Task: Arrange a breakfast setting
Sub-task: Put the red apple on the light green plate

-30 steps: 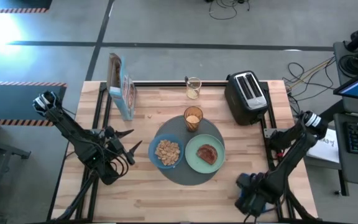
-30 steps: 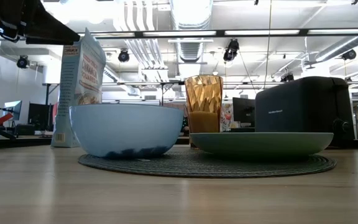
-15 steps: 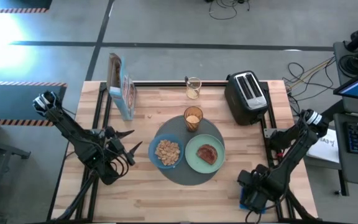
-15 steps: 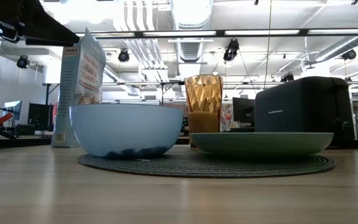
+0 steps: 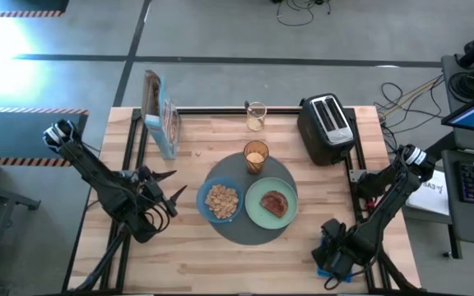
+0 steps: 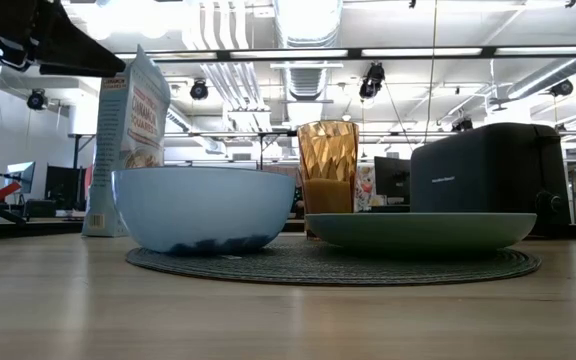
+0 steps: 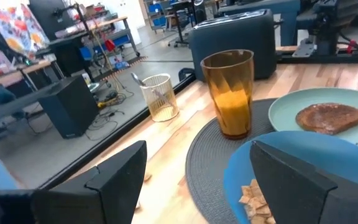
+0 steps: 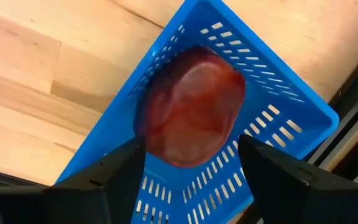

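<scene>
A round dark-grey mat [image 5: 252, 224] lies mid-table. On it rest a blue bowl [image 5: 220, 200] of cereal, a pale green plate [image 5: 271, 202] with toast and a glass of orange drink [image 5: 256, 156]. A pale spoon [image 7: 137, 78] stands in a small clear glass [image 5: 256, 116] at the far edge. My left gripper [image 5: 169, 195] hovers open left of the bowl [image 7: 303, 168], facing it. My right gripper [image 8: 191, 168] is open above a blue basket [image 8: 278, 118] at the near right corner. A round red thing [image 8: 191, 106] lies in the basket, between the lines of the fingers.
A black toaster [image 5: 326, 127] stands at the far right and a blue cereal box [image 5: 161, 115] at the far left. The blue basket [image 5: 329, 261] sits at the near right edge. Bare wood lies along the near edge in front of the mat.
My right gripper has shifted a little over the blue basket at the near right corner. The left arm and the things on the mat have stayed where they were.
</scene>
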